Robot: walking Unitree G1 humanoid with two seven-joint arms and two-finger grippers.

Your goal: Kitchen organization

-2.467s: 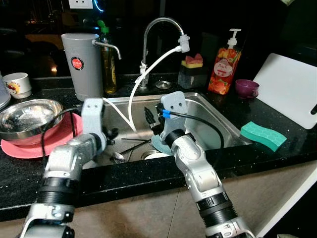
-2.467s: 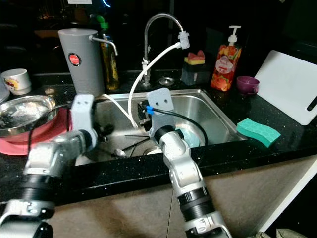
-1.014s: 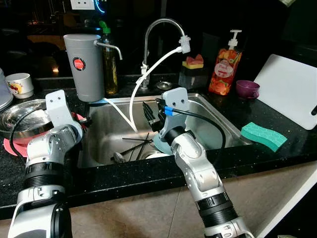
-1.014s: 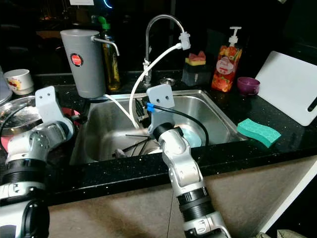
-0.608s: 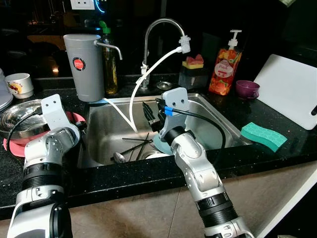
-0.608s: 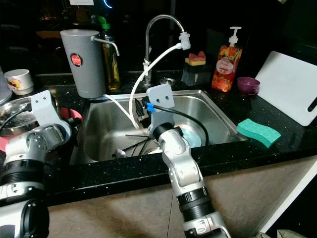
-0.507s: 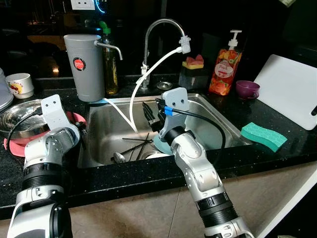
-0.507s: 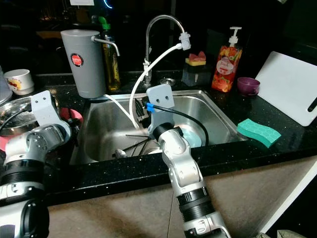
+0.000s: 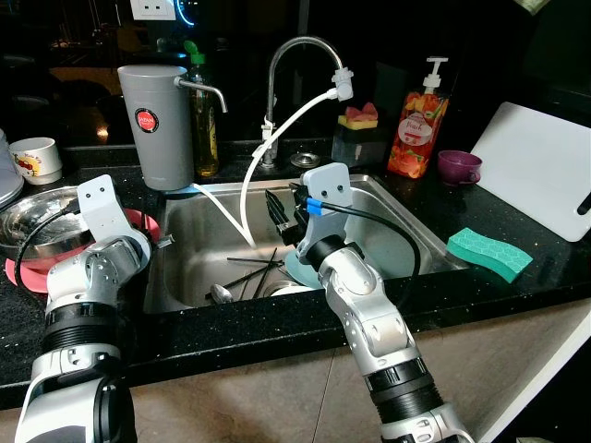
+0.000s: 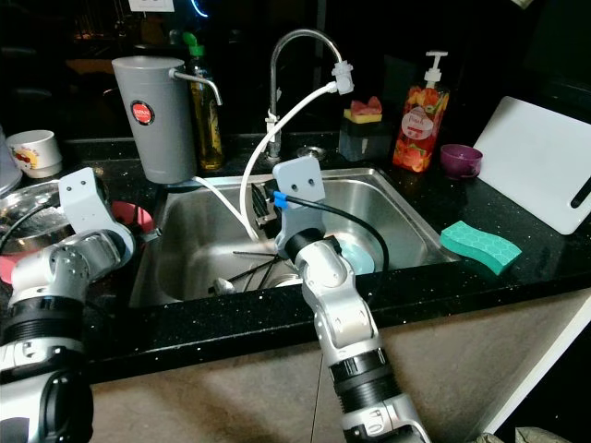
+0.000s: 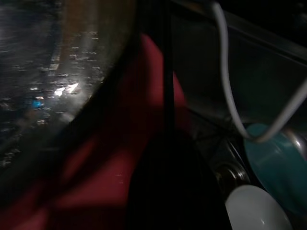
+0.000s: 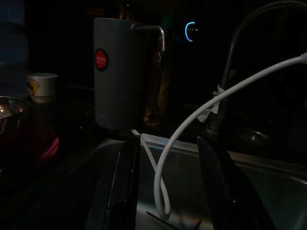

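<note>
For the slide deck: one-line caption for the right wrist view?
Right gripper open over the steel sink, facing the grey water filter and white hose.

Glaring off steel sink [image 9: 388, 198] under bright frontal light; fading to black behind faucet [image 9: 294, 55]; darkening heavily in both wrist views, blurring only in the left.

I see a green sponge [image 9: 489, 254] on the black counter [image 9: 554, 268] (right of the sink), a white cutting board [image 9: 540, 166] behind it, and a red soap bottle [image 9: 416, 129].
</note>
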